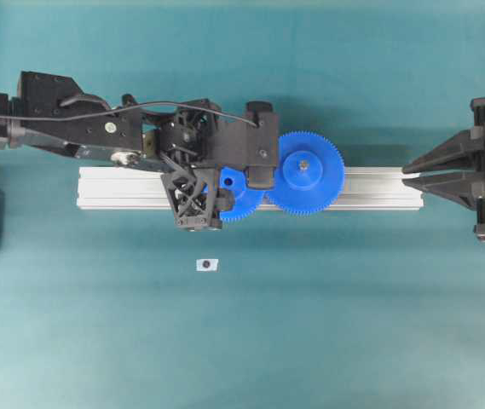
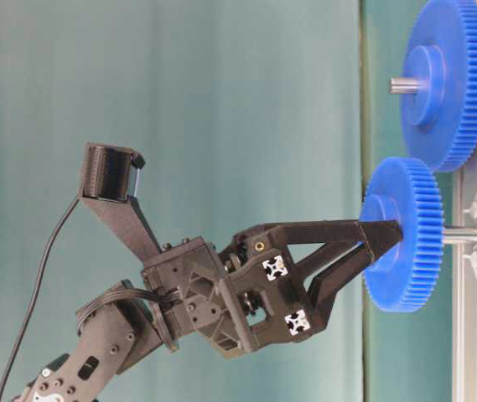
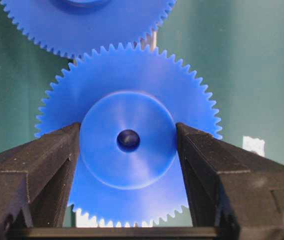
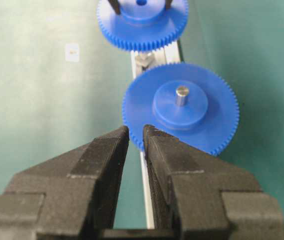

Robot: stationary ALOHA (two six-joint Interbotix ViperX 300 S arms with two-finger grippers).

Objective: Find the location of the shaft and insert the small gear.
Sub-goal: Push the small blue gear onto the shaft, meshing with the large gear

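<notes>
blue small gear in left pincer, teeth beside larger gear

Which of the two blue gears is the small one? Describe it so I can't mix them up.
Find the aluminium rail across the table. Two blue gears are there; the small gear is the one gripped at its hub by the left gripper. The larger gear beside it stands ungripped with a metal pin through it.

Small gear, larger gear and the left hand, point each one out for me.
small gear [image 3: 127,165], left wrist view, on its raised hub.
larger gear [image 1: 319,183], overhead view, on its flat face.
left hand [image 2: 382,243], table-level view, between the fingertips on the small gear's hub.
</notes>
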